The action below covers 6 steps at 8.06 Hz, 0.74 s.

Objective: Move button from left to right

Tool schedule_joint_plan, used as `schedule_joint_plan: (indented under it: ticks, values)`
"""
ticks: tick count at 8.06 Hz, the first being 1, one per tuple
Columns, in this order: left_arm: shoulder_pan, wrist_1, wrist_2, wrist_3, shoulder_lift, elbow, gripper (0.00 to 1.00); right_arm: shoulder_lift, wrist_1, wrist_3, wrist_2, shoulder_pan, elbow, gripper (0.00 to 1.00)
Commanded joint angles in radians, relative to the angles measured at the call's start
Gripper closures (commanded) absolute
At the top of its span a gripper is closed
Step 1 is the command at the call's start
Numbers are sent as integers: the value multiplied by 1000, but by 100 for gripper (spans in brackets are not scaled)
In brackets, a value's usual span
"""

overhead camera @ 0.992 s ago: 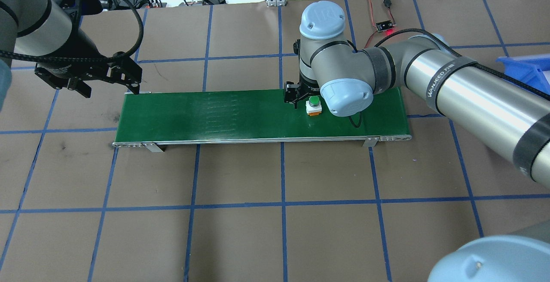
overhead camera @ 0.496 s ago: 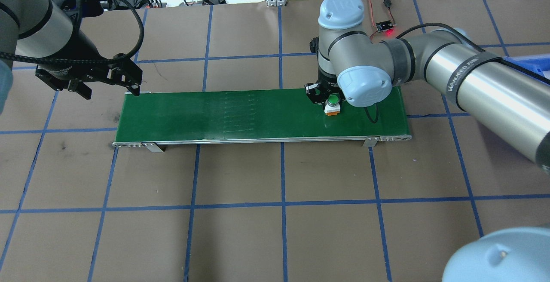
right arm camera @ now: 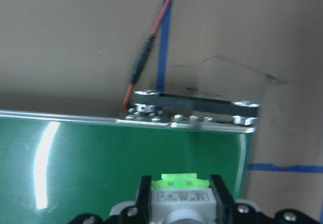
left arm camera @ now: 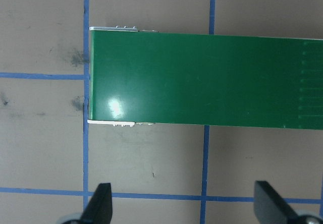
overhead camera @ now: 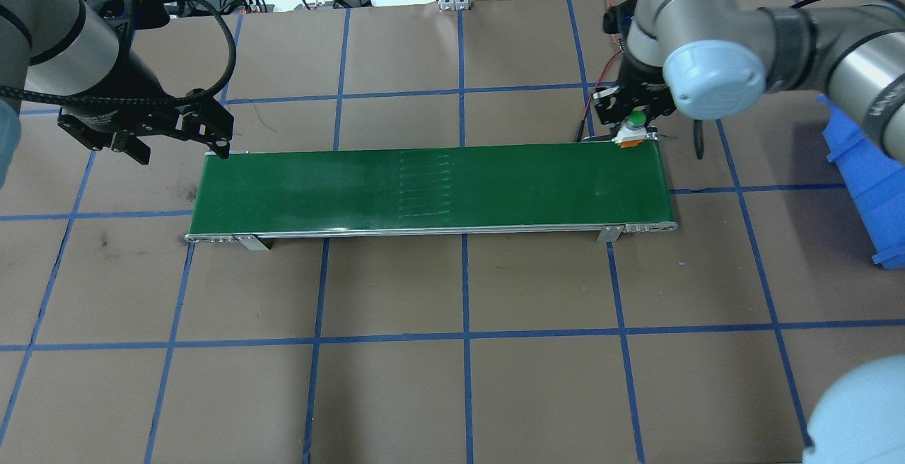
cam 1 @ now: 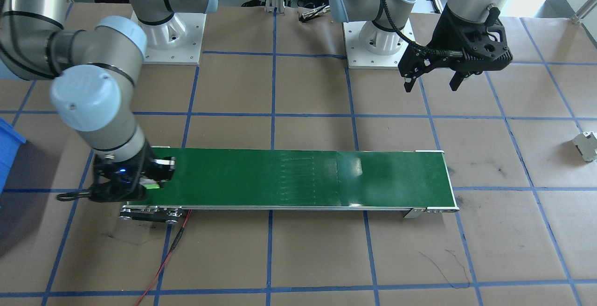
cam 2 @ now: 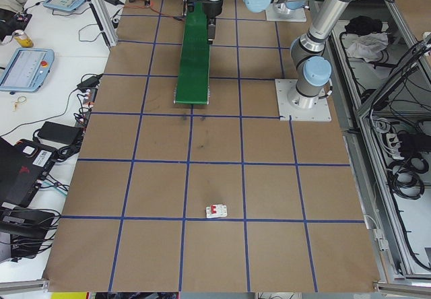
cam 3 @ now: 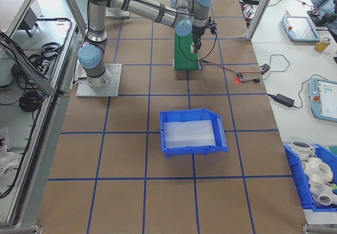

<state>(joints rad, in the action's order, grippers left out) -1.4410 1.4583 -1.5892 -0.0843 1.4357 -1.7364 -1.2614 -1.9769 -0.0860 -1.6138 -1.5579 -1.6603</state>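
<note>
The button (overhead camera: pixel 635 123), green cap on a white base, is held in my right gripper (overhead camera: pixel 631 126), which is shut on it over the far right corner of the green conveyor belt (overhead camera: pixel 424 188). In the right wrist view its light-green and white base (right arm camera: pixel 181 192) sits between the two fingers (right arm camera: pixel 144 193), with the belt's end roller just ahead. In the front-facing view the same gripper (cam 1: pixel 150 181) stands at the belt's left end. My left gripper (overhead camera: pixel 182 144) hangs open and empty beyond the belt's left end, its fingertips (left arm camera: pixel 99 204) spread wide.
A grey-white blocky part (cam 1: pixel 588 145) lies on the brown table on my left side. A blue bin (cam 3: pixel 192 133) stands past the belt's right end. A red wire (right arm camera: pixel 151 37) runs off the belt's end. Blue tape lines grid the table.
My right gripper has carried the button rightward along the belt, from its middle-right to its far right corner. The left gripper has stayed put.
</note>
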Motion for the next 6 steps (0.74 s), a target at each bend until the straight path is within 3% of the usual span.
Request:
schedule_joint_plan:
  ticks: [1, 5, 6]
  values:
    - [-1, 1, 2, 1, 2, 0, 0, -67, 1, -443, 0, 262, 16, 97]
    - [-1, 0, 2, 0, -4, -20, 0, -90, -5, -979, 21, 591, 45, 97]
    - [-1, 0, 0, 0, -9, -22, 0, -73, -20, -1118, 59, 673, 50, 97]
